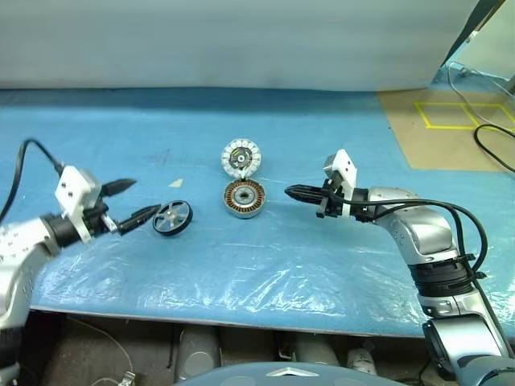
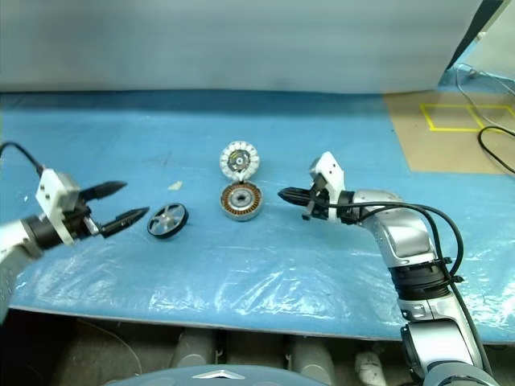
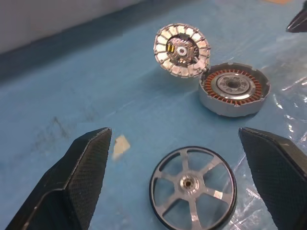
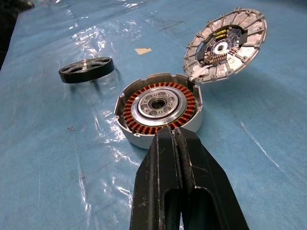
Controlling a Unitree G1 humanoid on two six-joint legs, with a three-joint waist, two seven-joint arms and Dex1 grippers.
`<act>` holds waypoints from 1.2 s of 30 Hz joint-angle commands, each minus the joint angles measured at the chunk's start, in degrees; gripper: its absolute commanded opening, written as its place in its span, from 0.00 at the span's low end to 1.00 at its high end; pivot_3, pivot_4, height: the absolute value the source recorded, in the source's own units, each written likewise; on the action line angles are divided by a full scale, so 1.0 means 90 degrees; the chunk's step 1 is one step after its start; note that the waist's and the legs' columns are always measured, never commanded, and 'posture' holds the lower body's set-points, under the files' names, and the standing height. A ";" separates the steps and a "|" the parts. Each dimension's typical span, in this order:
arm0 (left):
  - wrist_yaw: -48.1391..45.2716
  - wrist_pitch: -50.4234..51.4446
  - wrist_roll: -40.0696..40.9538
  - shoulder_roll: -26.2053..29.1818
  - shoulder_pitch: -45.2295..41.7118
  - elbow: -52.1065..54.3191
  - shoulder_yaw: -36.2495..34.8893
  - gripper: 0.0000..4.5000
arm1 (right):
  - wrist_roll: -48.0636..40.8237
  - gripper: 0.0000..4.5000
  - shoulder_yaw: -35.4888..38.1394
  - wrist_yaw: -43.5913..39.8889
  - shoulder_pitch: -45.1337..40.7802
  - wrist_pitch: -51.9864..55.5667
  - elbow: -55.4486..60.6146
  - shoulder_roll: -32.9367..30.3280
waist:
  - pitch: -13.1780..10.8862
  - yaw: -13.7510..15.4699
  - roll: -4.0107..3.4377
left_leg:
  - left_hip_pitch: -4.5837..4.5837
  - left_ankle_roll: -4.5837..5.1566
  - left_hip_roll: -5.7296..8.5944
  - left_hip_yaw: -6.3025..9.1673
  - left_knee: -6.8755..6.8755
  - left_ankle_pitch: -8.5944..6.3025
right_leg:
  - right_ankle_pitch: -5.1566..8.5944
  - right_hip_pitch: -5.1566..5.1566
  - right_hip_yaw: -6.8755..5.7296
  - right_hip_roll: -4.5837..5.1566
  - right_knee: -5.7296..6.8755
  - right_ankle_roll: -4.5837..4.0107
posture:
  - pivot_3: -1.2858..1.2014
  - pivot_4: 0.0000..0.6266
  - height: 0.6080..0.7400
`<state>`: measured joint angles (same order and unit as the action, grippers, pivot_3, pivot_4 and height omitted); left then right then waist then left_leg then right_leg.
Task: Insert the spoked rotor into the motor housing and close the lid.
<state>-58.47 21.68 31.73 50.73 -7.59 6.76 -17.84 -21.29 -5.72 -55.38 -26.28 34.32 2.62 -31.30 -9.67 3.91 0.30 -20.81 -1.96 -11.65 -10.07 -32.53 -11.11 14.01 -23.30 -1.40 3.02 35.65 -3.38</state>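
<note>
Black spoked rotor (image 1: 172,218) lay flat on the blue mat, just beyond the spread left gripper (image 1: 127,203), not yet gripped | risk: thin rim might slip or tip from a shallow pinch | motor housing (image 1: 244,199) stood open, lid (image 1: 241,158) tilted up behind it | right gripper (image 1: 293,192) pressed together, empty, beside the housing, could crowd insertion

Spoked rotor (image 2: 167,219) flat on blue counter (image 2: 241,273), beside spread left claw (image 2: 125,203). Motor housing (image 2: 243,200) uncovered, lid (image 2: 240,162) tilted behind. Right claw (image 2: 283,194) pinched together near housing.
</note>
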 commanded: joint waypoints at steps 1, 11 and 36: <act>-0.0874 0.0177 -0.0148 0.0468 -0.0839 -0.0773 0.0547 1.00 | 0.0025 0.01 -0.0015 -0.0050 0.0077 -0.0206 0.0147 -0.0044 | 0.0000 0.0014 0.0000 | -0.0002 -0.0001 -0.0002 -0.0001 0.0000 0.0000 | 0.0000 -0.0002 0.0000 -0.0001 -0.0001 0.0000 | 0.52 0.24 1.00; -0.3312 -0.2308 -0.2195 0.0583 -0.3706 -0.3937 0.2710 1.00 | -0.0031 0.01 0.0181 0.0404 0.0650 -0.0086 0.0540 0.0024 | 0.0000 0.0056 0.0001 | -0.0016 -0.0002 0.0000 0.0002 -0.0003 0.0001 | -0.0001 -0.0005 -0.0005 0.0000 0.0001 0.0001 | 0.52 0.24 1.00; -0.3781 -0.4722 -0.2533 -0.0224 -0.5480 -0.6265 0.5542 1.00 | -0.0331 0.01 0.0735 0.0596 0.1925 -0.0421 0.1876 -0.0529 | 0.0000 0.0191 0.0002 | -0.0024 -0.0007 0.0000 0.0009 -0.0014 0.0001 | -0.0017 -0.0003 -0.0009 0.0001 0.0007 0.0030 | 0.52 0.24 1.00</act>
<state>-92.24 -19.13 9.62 48.24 -55.09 -48.65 32.41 -22.95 -0.58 -49.81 -8.15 32.35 16.78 -36.09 -9.67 5.63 0.32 -21.02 -2.02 -11.65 -9.99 -32.69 -11.10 13.84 -23.32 -1.48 3.03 35.72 -3.09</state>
